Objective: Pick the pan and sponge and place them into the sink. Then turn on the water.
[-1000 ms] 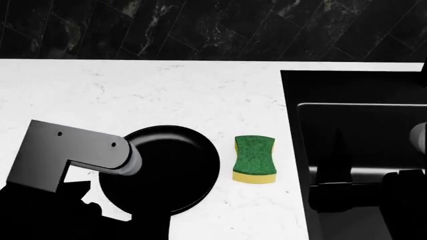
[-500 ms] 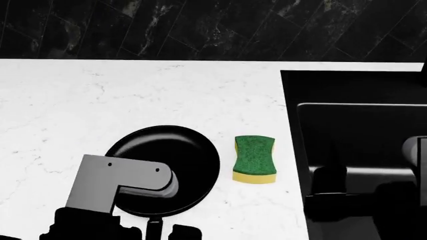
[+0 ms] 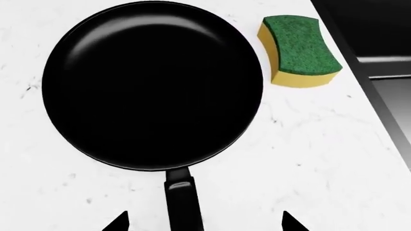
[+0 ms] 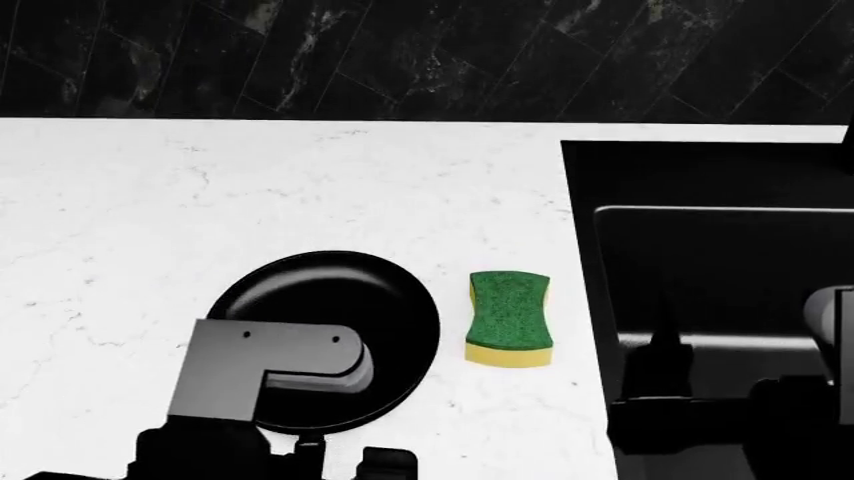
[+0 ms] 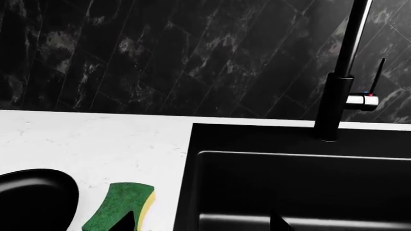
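No writing is seen. Matte-black round pan (image 3: 153,84) and green-yellow waisted sponge (image 3: 301,50) are set on white marbled worktop (image 4: 200,190). Left end effector (image 3: 202,222) is spread wide astride the handle, gripping nothing; right end effector (image 5: 202,222) likewise parted, empty.

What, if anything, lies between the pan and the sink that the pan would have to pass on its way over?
Only the sponge. It lies flat on the counter between the pan and the sink, touching neither. Otherwise the white counter between them is bare, and the basin looks empty where it shows.

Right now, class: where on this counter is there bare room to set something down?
Free: the marble counter between the dark backsplash and the pan, left of the sink. Crowded: the narrow strip where the sponge lies between pan and sink.
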